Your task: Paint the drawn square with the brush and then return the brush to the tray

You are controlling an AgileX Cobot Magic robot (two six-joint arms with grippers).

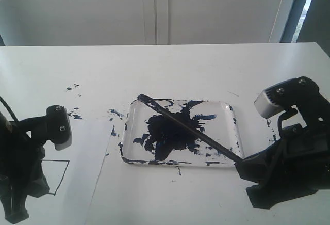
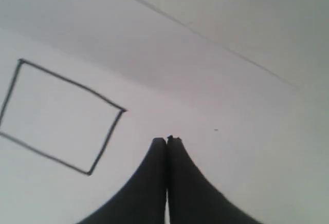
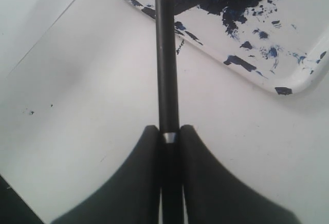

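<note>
Grips the brush (image 1: 191, 129) by its handle end in the right tool (image 3: 169, 137), near the bench's (image 1: 206, 65) right edge; probably light, stiff. Holds left tool (image 2: 166, 141) together, empty.

The tray (image 1: 220, 109) sits in the middle of the worktop (image 1: 206, 65). The brush (image 1: 191, 129) lies slantwise across it. One end is over the tray's far-left corner. The other end passes over the near-right rim and sits between the right fingers (image 3: 133, 183), just off the tray's near-right corner. Left of the tray, a sheet of paper (image 1: 77, 189) lies on the near-left part of the worktop. The drawn square (image 2: 61, 116) is on the paper, well apart from the tray. The left fingers (image 2: 144, 183) are over the paper, just beside the square.
</note>
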